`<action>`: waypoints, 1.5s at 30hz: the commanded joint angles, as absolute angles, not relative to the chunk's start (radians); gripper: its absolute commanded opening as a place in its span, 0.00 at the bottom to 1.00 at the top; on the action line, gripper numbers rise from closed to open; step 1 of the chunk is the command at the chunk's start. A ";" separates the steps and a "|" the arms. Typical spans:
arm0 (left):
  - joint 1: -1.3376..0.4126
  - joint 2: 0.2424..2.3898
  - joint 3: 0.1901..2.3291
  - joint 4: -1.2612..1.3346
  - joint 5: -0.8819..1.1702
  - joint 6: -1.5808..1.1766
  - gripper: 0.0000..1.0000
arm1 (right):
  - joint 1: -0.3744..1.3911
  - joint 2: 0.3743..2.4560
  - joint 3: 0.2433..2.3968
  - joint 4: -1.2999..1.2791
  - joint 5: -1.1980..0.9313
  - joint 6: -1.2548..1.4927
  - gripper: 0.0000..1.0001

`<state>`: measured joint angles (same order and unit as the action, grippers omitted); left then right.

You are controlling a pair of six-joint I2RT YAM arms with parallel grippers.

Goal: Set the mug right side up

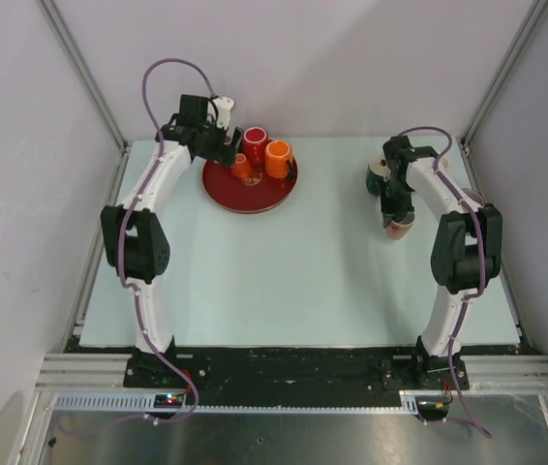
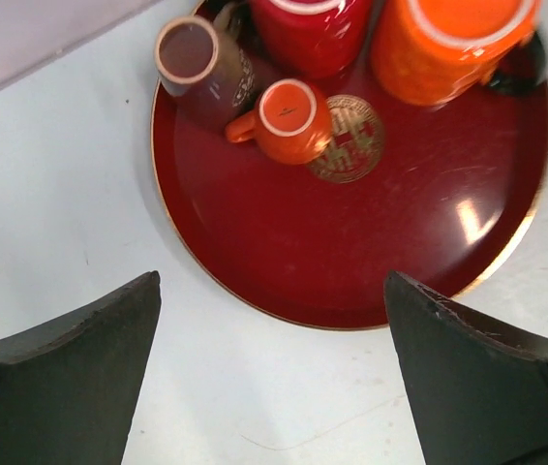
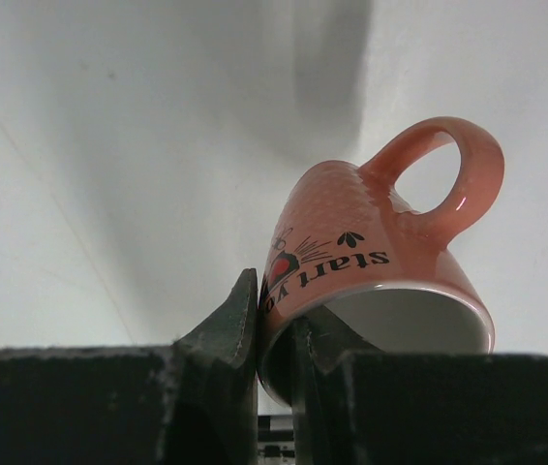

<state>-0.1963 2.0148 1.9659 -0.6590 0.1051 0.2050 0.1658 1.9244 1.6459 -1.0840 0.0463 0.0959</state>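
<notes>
Mug: one salmon-pink mug [image 3: 371,242] with black lettering, on the right side of the table [image 1: 284,262], well apart from the tray.
Mug heading: its long axis runs along the line of the right fingers. The open mouth faces back toward the wrist camera and the base points away. The handle sticks out to the upper right in the wrist view.
Contact with table: cannot tell whether the mug touches the surface.
Right gripper [image 3: 274,305]: nearly closed, pinching the mug's rim, with one finger outside the wall and one inside the mouth.
Right arm: elbow raised, forearm reaching toward the far right, wrist bent down over the mug.
Left gripper [image 2: 272,281]: jaws spread wide, holding nothing, hanging over the near edge of the tray.
Left arm: stretched toward the far left of the table, wrist tipped downward.
Tray [image 2: 284,242]: one round dark-red tray with a gold emblem.
Cups on tray: four, all mouth down. They are a red mug [image 2: 311,34], a large orange mug [image 2: 443,48], a small orange cup [image 2: 289,116] and a brown cup [image 2: 201,68].
</notes>
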 commanded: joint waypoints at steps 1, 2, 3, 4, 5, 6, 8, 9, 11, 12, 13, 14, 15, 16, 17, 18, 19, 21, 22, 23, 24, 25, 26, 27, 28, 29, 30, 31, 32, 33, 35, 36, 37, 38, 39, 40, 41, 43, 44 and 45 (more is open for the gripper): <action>-0.204 2.113 2.023 -0.650 0.036 0.337 1.00 | 0.135 1.953 1.644 -0.955 0.071 0.097 0.00; -0.204 2.140 2.045 -0.652 0.039 0.352 1.00 | 0.128 1.966 1.643 -0.948 0.072 0.100 0.00; -0.205 2.163 2.061 -0.654 0.043 0.364 1.00 | 0.119 1.975 1.643 -0.939 0.071 0.102 0.00; -0.204 2.188 2.083 -0.655 0.055 0.376 1.00 | 0.112 1.981 1.642 -0.933 0.068 0.105 0.00; -0.205 2.205 2.100 -0.655 0.067 0.388 1.00 | 0.105 1.984 1.639 -0.924 0.061 0.105 0.01; -0.206 2.224 2.119 -0.656 0.087 0.404 1.00 | 0.101 1.984 1.637 -0.919 0.054 0.106 0.04; -0.209 2.256 2.159 -0.655 0.117 0.432 1.00 | 0.091 1.983 1.635 -0.911 0.040 0.109 0.14; -0.210 2.270 2.176 -0.655 0.127 0.442 1.00 | 0.089 1.982 1.636 -0.909 0.035 0.111 0.21; -0.216 2.303 2.211 -0.654 0.147 0.468 1.00 | 0.087 1.977 1.637 -0.910 0.029 0.112 0.30; -0.220 2.313 2.227 -0.654 0.155 0.478 1.00 | 0.087 1.972 1.638 -0.911 0.028 0.111 0.33; -0.227 2.325 2.244 -0.654 0.164 0.490 1.00 | 0.086 1.970 1.637 -0.911 0.028 0.109 0.36; -0.232 2.331 2.254 -0.654 0.173 0.499 1.00 | 0.087 1.966 1.638 -0.911 0.026 0.106 0.39; -0.242 2.337 2.264 -0.654 0.186 0.513 1.00 | 0.087 1.963 1.638 -0.912 0.025 0.104 0.41; -0.251 2.339 2.270 -0.654 0.197 0.525 1.00 | 0.087 1.960 1.640 -0.917 0.026 0.103 0.44; -0.263 2.339 2.276 -0.654 0.210 0.548 1.00 | 0.087 1.957 1.643 -0.922 0.026 0.102 0.46; -0.274 2.338 2.277 -0.654 0.222 0.574 1.00 | 0.087 1.954 1.647 -0.931 0.027 0.101 0.49; -0.292 2.329 2.273 -0.654 0.240 0.627 1.00 | 0.088 1.947 1.650 -0.940 0.028 0.099 0.52; -0.328 2.300 2.239 -0.654 0.275 0.774 1.00 | 0.090 1.930 1.656 -0.956 0.032 0.095 0.58; -0.347 2.283 2.216 -0.655 0.293 0.857 1.00 | 0.091 1.922 1.657 -0.963 0.032 0.090 0.60; -0.361 2.258 2.180 -0.655 0.315 0.979 1.00 | 0.092 1.909 1.658 -0.969 0.033 0.087 0.62; -0.374 2.237 2.153 -0.654 0.333 1.075 1.00 | 0.093 1.898 1.658 -0.974 0.034 0.084 0.64; -0.384 2.217 2.118 -0.654 0.352 1.208 1.00 | 0.093 1.883 1.656 -0.977 0.035 0.082 0.66; -0.394 2.203 2.096 -0.654 0.365 1.310 0.99 | 0.093 1.873 1.652 -0.982 0.038 0.080 0.67; -0.401 2.200 2.087 -0.655 0.378 1.422 0.99 | 0.093 1.860 1.649 -0.984 0.039 0.078 0.68; -0.408 2.203 2.088 -0.655 0.385 1.530 0.99 | 0.093 1.850 1.644 -0.986 0.038 0.078 0.69; -0.413 2.214 2.099 -0.655 0.390 1.611 0.99 | 0.092 1.838 1.639 -0.986 0.035 0.078 0.70; -0.420 2.225 2.112 -0.654 0.391 1.697 0.98 | 0.092 1.828 1.631 -0.985 0.029 0.079 0.71; -0.426 2.245 2.131 -0.655 0.386 1.764 0.97 | 0.094 1.815 1.623 -0.982 0.023 0.080 0.72; -0.435 2.270 2.149 -0.654 0.373 1.830 0.95 | 0.095 1.802 1.613 -0.976 0.018 0.081 0.72; -0.442 2.290 2.175 -0.654 0.362 1.873 0.93 | 0.097 1.793 1.606 -0.970 0.015 0.081 0.72; -0.454 2.335 2.216 -0.654 0.333 1.948 0.86 | 0.099 1.779 1.588 -0.956 -0.020 0.080 0.73; -0.457 2.357 2.228 -0.655 0.308 2.001 0.82 | 0.100 1.774 1.581 -0.953 -0.030 0.077 0.73; -0.459 2.374 2.236 -0.656 0.281 2.047 0.80 | 0.101 1.770 1.575 -0.951 -0.038 0.074 0.73; -0.459 2.392 2.240 -0.659 0.240 2.108 0.78 | 0.100 1.766 1.570 -0.950 -0.043 0.070 0.73; -0.458 2.406 2.242 -0.663 0.210 2.158 0.77 | 0.100 1.763 1.566 -0.950 -0.045 0.065 0.73; -0.455 2.420 2.244 -0.668 0.179 2.207 0.77 | 0.099 1.761 1.564 -0.950 -0.046 0.061 0.73; -0.453 2.430 2.248 -0.671 0.160 2.238 0.77 | 0.097 1.759 1.562 -0.951 -0.047 0.056 0.73; -0.453 2.451 2.269 -0.678 0.154 2.263 0.77 | 0.095 1.759 1.560 -0.950 -0.051 0.048 0.73; -0.455 2.461 2.280 -0.680 0.156 2.270 0.77 | 0.093 1.759 1.559 -0.951 -0.053 0.046 0.73; -0.457 2.468 2.287 -0.680 0.161 2.275 0.77 | 0.092 1.760 1.559 -0.950 -0.057 0.045 0.73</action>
<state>-0.4541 2.4302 2.2246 -0.6582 0.2066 1.9308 0.0952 1.7947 1.5593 -0.9623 -0.0330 0.0723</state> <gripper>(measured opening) 0.768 0.731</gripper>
